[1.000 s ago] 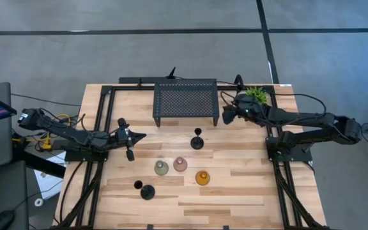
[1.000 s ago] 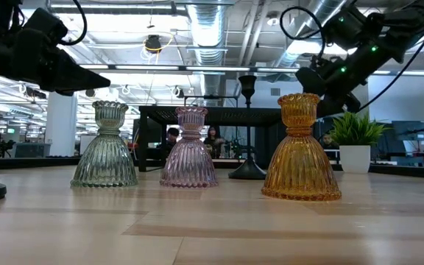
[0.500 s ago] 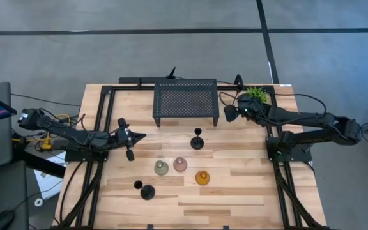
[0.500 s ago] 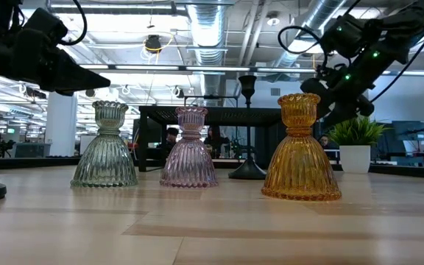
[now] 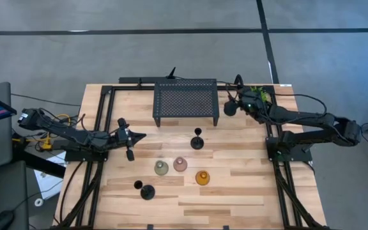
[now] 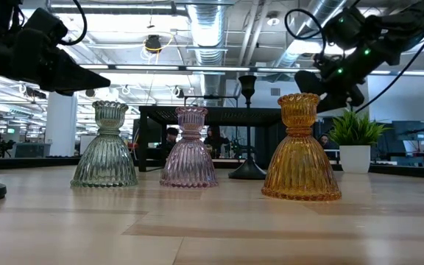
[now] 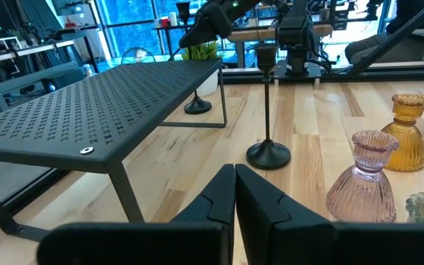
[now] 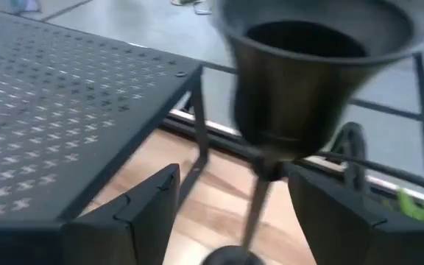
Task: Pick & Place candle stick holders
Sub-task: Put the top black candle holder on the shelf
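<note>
A tall black holder (image 8: 308,66) stands on its round base (image 7: 197,107) just right of the black rack. My right gripper (image 5: 231,108) is open; its fingers (image 8: 149,210) stand on either side of the thin stem just below the cup top, apart from it. A second black holder (image 5: 197,141) stands mid-table, and a third (image 5: 145,190) is at the near left. The green (image 5: 161,167), pink (image 5: 180,164) and amber (image 5: 202,177) squat holders stand upright in a group. My left gripper (image 5: 135,136) is shut and empty at the table's left.
The black perforated rack (image 5: 185,101) stands at the far middle, its right leg close to the tall holder. A small potted plant (image 5: 257,94) sits right behind my right gripper. Bare wood lies along the near edge and at the right.
My right gripper has moved a little toward the table's far edge, closer to the plant, and has stayed open. My left arm and all other holders have kept still.
</note>
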Robot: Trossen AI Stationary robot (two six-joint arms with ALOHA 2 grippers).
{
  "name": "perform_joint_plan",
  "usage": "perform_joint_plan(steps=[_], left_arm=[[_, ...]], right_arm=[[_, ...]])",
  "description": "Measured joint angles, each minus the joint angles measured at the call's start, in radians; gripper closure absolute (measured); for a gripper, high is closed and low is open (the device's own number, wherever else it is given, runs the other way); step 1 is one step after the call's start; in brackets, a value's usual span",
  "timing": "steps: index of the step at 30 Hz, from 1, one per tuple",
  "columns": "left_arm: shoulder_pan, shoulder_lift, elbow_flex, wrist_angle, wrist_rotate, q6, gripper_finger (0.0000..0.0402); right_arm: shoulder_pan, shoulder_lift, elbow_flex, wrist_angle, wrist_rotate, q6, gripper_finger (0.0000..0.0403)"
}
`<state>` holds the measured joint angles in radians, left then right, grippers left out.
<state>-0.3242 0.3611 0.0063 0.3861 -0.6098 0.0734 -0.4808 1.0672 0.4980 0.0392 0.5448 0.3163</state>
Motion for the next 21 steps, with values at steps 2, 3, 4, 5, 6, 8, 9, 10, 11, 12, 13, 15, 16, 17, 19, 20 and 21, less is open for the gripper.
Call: perform_joint_plan(steps=[2, 3, 4, 5, 6, 8, 9, 10, 11, 12, 13, 15, 16, 17, 19, 20, 21], left_arm=[[0.000, 0.000, 0.000, 0.000, 0.000, 0.000, 0.0390], [0.000, 0.000, 0.000, 0.000, 0.000, 0.000, 0.0390], [0.000, 0.000, 0.000, 0.000, 0.000, 0.000, 0.0390], [0.000, 0.000, 0.000, 0.000, 0.000, 0.000, 0.0390], [0.000, 0.000, 0.000, 0.000, 0.000, 0.000, 0.0390], [0.000, 0.000, 0.000, 0.000, 0.000, 0.000, 0.0390], [0.000, 0.000, 0.000, 0.000, 0.000, 0.000, 0.0390], [0.000, 0.000, 0.000, 0.000, 0.000, 0.000, 0.0390], [0.000, 0.000, 0.000, 0.000, 0.000, 0.000, 0.0390], [0.000, 0.000, 0.000, 0.000, 0.000, 0.000, 0.0390], [0.000, 0.000, 0.000, 0.000, 0.000, 0.000, 0.0390], [0.000, 0.000, 0.000, 0.000, 0.000, 0.000, 0.0390], [0.000, 0.000, 0.000, 0.000, 0.000, 0.000, 0.0390], [0.000, 0.000, 0.000, 0.000, 0.000, 0.000, 0.0390], [0.000, 0.000, 0.000, 0.000, 0.000, 0.000, 0.0390], [0.000, 0.000, 0.000, 0.000, 0.000, 0.000, 0.0390], [0.000, 0.000, 0.000, 0.000, 0.000, 0.000, 0.0390]], right_arm=[[-0.001, 0.000, 0.000, 0.000, 0.006, -0.021, 0.0175], [-0.001, 0.000, 0.000, 0.000, 0.006, -0.030, 0.0185], [-0.001, 0.000, 0.000, 0.002, 0.006, -0.035, 0.0196], [-0.001, 0.000, 0.000, 0.004, 0.006, -0.036, 0.0208], [-0.001, 0.000, 0.000, 0.003, 0.006, -0.036, 0.0222], [-0.001, 0.000, 0.000, 0.003, 0.006, -0.039, 0.0253], [-0.001, 0.000, 0.000, 0.003, 0.006, -0.042, 0.0269], [-0.001, 0.000, 0.000, 0.003, 0.006, -0.054, 0.0286], [-0.001, 0.000, 0.000, 0.003, 0.006, -0.063, 0.0302], [0.001, 0.000, 0.000, 0.003, 0.006, -0.065, 0.0319], [0.002, 0.000, 0.000, 0.003, 0.006, -0.065, 0.0335], [0.003, 0.000, 0.000, 0.001, 0.006, -0.065, 0.0366], [0.003, 0.000, 0.000, 0.001, 0.006, -0.071, 0.0382], [0.003, 0.000, 0.000, 0.001, 0.005, -0.087, 0.0391], [0.003, -0.004, 0.000, 0.000, 0.005, -0.107, 0.0392], [0.003, -0.009, 0.000, -0.003, 0.003, -0.107, 0.0391], [0.003, -0.015, 0.001, -0.007, 0.003, -0.107, 0.0390]])
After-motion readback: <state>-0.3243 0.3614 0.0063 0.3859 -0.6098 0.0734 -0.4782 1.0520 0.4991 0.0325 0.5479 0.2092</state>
